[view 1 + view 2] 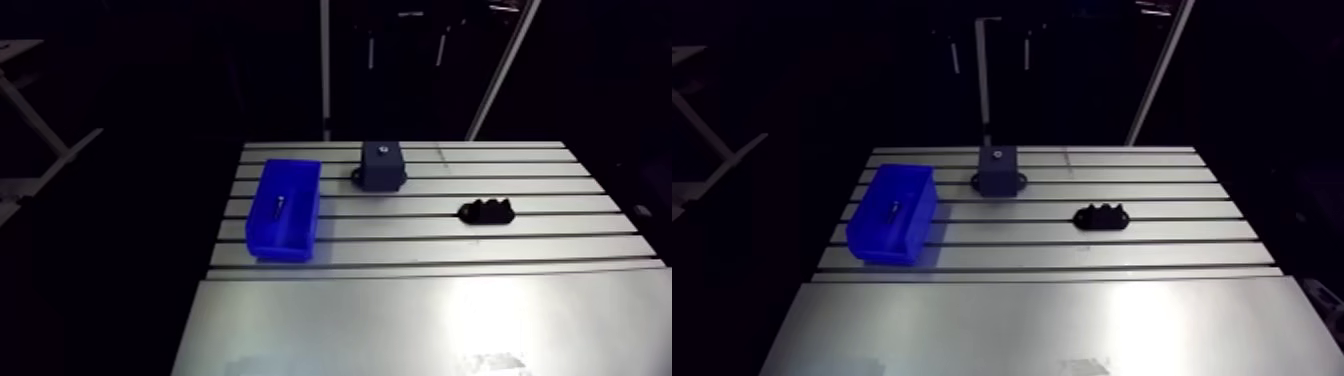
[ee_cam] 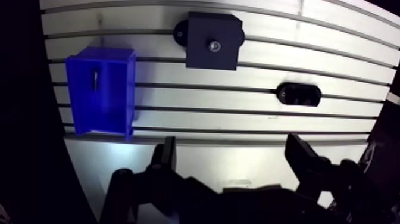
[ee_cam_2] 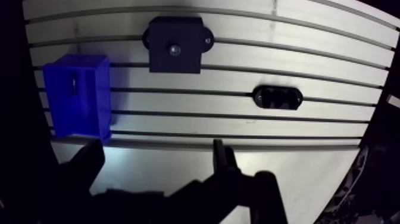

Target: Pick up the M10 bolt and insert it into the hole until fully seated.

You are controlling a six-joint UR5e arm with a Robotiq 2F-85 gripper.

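Got a slotted metal table (image 1: 420,300) here, with three things on the grooved half, all well apart from the gripper. First up, a blue bin (image 1: 280,247) with an open top, set with its long side across the grooves. Can spot the bolt (image 1: 278,205) lying flat on the bin floor, around the middle and a bit toward the far end. Small and dark with a little shine, roughly lined up with the bin's long side. Too small to make out the head or thread. Beside the bin and slightly further back, a dark grey block (image 1: 382,172) standing upright with little ears at the base. Can see a small round hole (image 1: 380,153) with a bright glint in the middle of its top face, but can't tell the depth. Then a low black bumpy piece (image 1: 486,211) on the other side of the block from the bin, nearer the front, lying flat on the grooved part. In the wrist view, seeing the gripper (image 2: 231,146) over the smooth plain part of the table, just short of the grooves. Both fingers (image 2: 163,164) spread wide with nothing between them, so jaws open and holding nothing. Bin ahead toward one finger, block ahead and further out, black piece ahead toward the other finger.
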